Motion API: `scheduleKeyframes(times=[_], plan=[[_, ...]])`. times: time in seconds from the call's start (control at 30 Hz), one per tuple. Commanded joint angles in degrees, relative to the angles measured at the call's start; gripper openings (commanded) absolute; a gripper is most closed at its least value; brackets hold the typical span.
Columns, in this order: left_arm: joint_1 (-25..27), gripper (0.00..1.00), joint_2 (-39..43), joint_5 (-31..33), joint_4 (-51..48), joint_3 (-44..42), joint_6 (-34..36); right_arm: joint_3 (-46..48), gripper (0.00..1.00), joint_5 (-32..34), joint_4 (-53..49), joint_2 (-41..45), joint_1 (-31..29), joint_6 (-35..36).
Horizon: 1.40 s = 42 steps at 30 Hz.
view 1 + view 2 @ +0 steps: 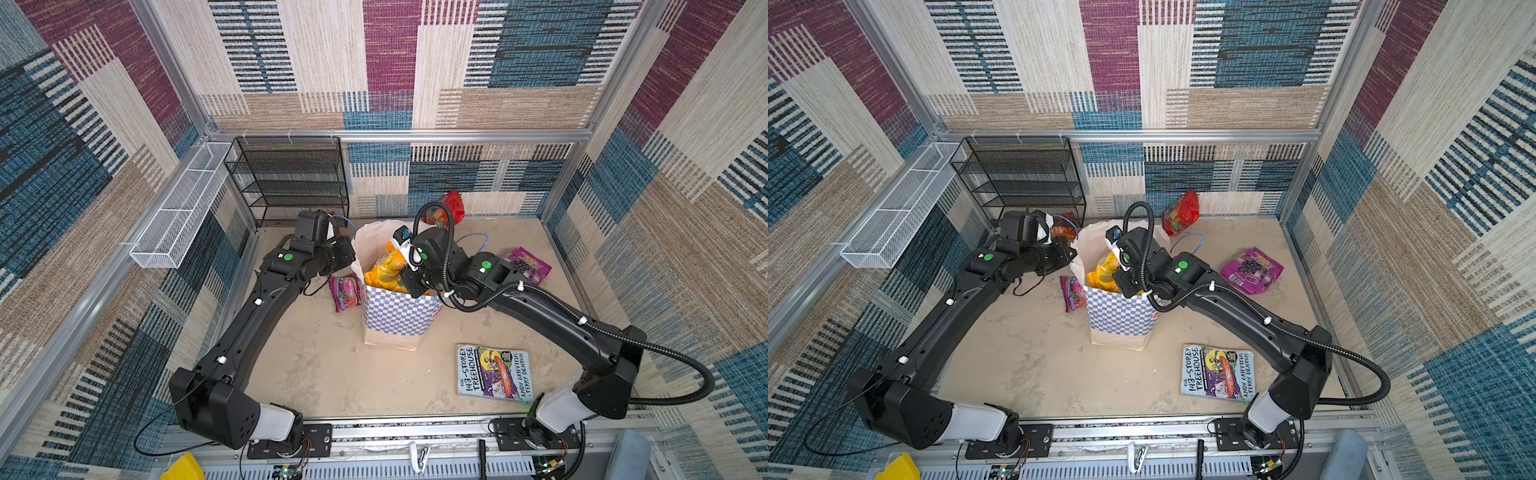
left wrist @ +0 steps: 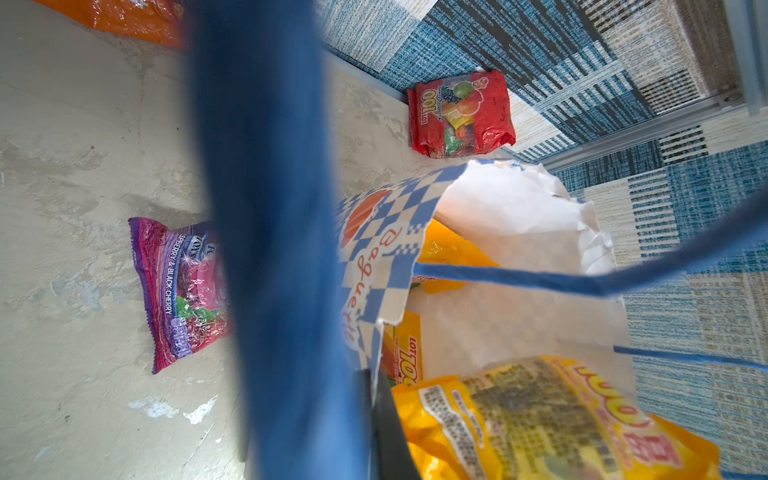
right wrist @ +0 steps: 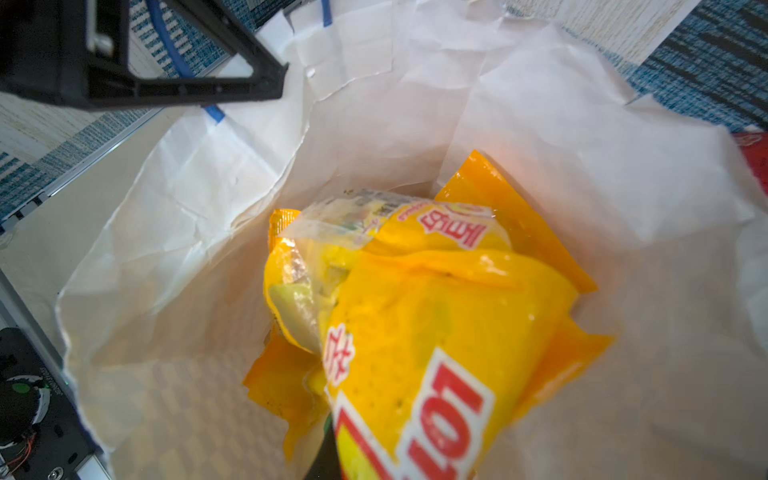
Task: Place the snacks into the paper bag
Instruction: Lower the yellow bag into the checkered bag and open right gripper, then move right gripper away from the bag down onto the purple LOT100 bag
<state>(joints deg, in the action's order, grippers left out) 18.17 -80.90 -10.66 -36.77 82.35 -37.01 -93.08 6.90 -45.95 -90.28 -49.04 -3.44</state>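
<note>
Patterned fabric walls box in a pale bench (image 1: 324, 374); nearest on it lies a book (image 1: 494, 374), no part of the job. Behind it the bag (image 1: 399, 316) stands upright mid-bench, mouth open. Right tool (image 1: 409, 278) hangs in that mouth, jaws nearly closed, pinching a mango packet (image 3: 436, 353) whose free end dips inside, above at least one other mango packet (image 3: 511, 208) already down there. Left tool (image 1: 351, 259) is fully closed at the bag's far-left rim. Whether it pinches paper or the blue cord I cannot tell, but it seems to hold the mouth wide. The step in hand looks like the drop of this packet. Next, I judge, the right jaws must part, then rise straight up clear of the thin rim while the left steadies the bag. Loose on the bench are a Fox's packet (image 1: 345, 293) just left of the bag, a grape packet (image 1: 528, 264) to its right, and farther back a red packet (image 1: 451, 208) against the wall and an orange packet (image 1: 1065, 228) by a black rack (image 1: 291, 178).
</note>
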Motion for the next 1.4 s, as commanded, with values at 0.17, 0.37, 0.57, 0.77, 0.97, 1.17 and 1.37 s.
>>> scheduleKeyframes(times=[0.17,0.37,0.57,0.77,0.97,1.17,1.37], plan=[[0.0,0.0,0.31,0.89,2.49,0.13,0.91,-2.43,0.25,-0.24,-1.02,-3.74,0.02,0.55],[-0.05,0.0,0.47,0.99,2.5,0.16,0.94,-3.16,0.68,7.31,2.23,-0.29,-0.01,-0.95],[-0.04,0.0,0.61,1.3,2.32,0.18,0.93,-5.24,0.76,10.97,4.49,1.99,0.0,-2.26],[0.01,0.0,0.31,1.34,2.15,0.14,0.73,-3.91,0.98,14.03,9.03,6.67,0.09,-3.92],[-0.03,0.0,0.17,0.81,2.33,0.18,0.63,-1.68,1.0,16.83,11.53,12.47,7.43,-11.24],[0.0,0.0,0.13,0.64,2.26,0.17,0.59,5.87,1.0,12.87,16.07,20.9,17.62,-16.63],[-0.02,0.0,0.07,0.49,2.29,0.14,0.5,12.15,1.0,13.48,19.15,27.75,25.17,-19.68]])
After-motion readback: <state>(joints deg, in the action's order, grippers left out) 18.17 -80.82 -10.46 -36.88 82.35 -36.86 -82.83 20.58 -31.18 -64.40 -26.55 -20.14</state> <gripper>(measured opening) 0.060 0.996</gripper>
